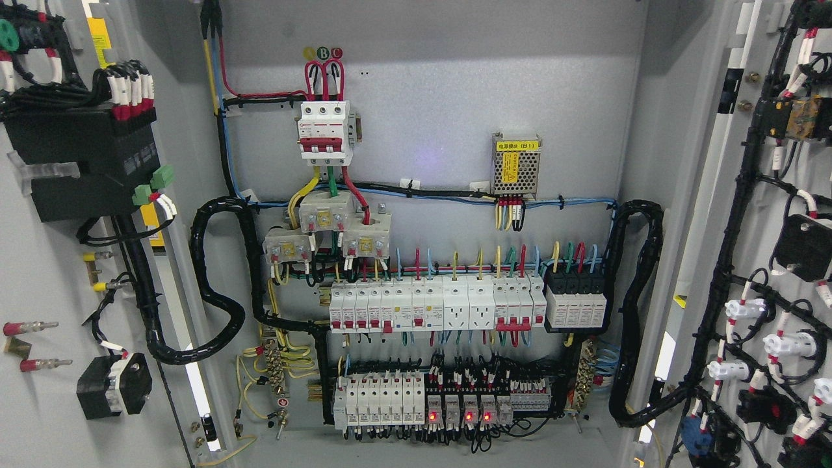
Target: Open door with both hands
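Straight ahead, both doors are standing wide open: the left door [45,260] is swung out to the left and the right door [767,273] out to the right, each showing its wired inner face. That is leaving the whole back panel [442,97] of the cabinet exposed, which I take to be the point of the job, so the opening looks done.

Neither hand is showing anywhere; no arm is coming in from the lower corners, so I cannot tell whether the fingers are released or clenched.

Thick black looms [214,286] are hanging in slack loops from each door to the panel, presumably so that the doors can swing without pulling on the wiring. High on the panel a main breaker [325,133] is sitting above three small transformers [328,227]; lower down a row of white breakers [435,305] is running left to right, with a nearer row of relays [461,406] glowing red beneath. To the right, a small power supply [515,164] is sitting on its own.
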Robot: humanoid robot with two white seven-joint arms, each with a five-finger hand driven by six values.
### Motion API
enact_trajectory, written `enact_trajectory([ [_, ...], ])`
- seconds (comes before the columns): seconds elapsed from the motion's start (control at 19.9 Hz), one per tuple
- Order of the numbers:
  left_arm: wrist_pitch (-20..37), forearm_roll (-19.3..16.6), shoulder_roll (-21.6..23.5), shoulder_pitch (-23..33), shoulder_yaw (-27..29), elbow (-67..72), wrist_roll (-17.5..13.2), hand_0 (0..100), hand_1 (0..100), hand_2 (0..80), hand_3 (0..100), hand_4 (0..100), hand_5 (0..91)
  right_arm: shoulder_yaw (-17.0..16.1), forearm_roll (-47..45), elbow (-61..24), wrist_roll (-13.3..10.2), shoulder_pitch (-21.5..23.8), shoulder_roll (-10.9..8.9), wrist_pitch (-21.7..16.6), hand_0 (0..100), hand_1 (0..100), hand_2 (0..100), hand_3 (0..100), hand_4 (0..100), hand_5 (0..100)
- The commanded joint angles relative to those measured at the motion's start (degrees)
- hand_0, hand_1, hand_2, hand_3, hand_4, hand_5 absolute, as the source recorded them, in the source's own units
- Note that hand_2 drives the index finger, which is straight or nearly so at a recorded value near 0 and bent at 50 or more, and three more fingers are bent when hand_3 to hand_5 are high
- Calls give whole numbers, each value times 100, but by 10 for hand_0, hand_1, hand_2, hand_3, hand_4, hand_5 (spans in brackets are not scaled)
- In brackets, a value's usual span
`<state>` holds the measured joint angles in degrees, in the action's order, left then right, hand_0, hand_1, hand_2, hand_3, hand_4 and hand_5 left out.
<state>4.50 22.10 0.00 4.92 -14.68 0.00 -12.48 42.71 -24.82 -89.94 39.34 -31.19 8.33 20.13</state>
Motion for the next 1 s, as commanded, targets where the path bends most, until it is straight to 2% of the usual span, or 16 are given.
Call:
enact_trajectory([
  [0.0, -2, 5, 44, 0, 0, -140, 0, 314, 108, 0, 0, 0, 0, -744, 21, -14, 30, 446, -111, 0, 214, 70, 0, 0, 0, 0],
  [0.2, 7, 5, 52, 0, 0, -149, 0, 314, 108, 0, 0, 0, 0, -1781, 30, -312, 30, 903, -586, -9, 214, 69, 0, 0, 0, 0],
  [0.3, 103, 5, 52, -26, 0, -167, 17, 314, 107, 0, 0, 0, 0, -2002, 65, -532, 21, 983, -910, -35, 215, 70, 0, 0, 0, 0],
  [0.4, 471, 5, 52, -88, 0, -210, 52, 314, 108, 0, 0, 0, 0, -2353, 65, -883, 12, 1376, -1174, -44, 215, 70, 0, 0, 0, 0],
  [0.5, 972, -4, 52, -106, -9, -516, 157, 318, 119, 0, 14, 0, 0, -2547, 74, -1295, -40, 1833, -1263, -53, 215, 70, 0, 0, 0, 0],
  [0.6, 1175, -4, 105, -27, -17, -1156, 394, 317, 163, 0, 52, 0, 0, -2732, 74, -1665, -373, 2404, -1333, -149, 215, 69, 0, 0, 0, 0],
  [0.7, 1237, -13, 184, 209, -9, -2148, 544, 323, 192, 0, 74, 0, 0, -2969, 74, -1973, -803, 3002, -1509, -508, 215, 69, 0, 0, 0, 0],
  [0.75, 1229, -13, 341, 446, -9, -2867, 632, 327, 206, 0, 105, 0, 0, -3005, 65, -2114, -918, 3213, -1553, -675, 215, 69, 0, 0, 0, 0],
  [0.95, 1124, -21, 808, 1395, 9, -5417, 650, 329, 206, 0, 111, 0, 0, -3154, 65, -2519, -1042, 4311, -1790, -1422, 214, 69, 0, 0, 0, 0],
])
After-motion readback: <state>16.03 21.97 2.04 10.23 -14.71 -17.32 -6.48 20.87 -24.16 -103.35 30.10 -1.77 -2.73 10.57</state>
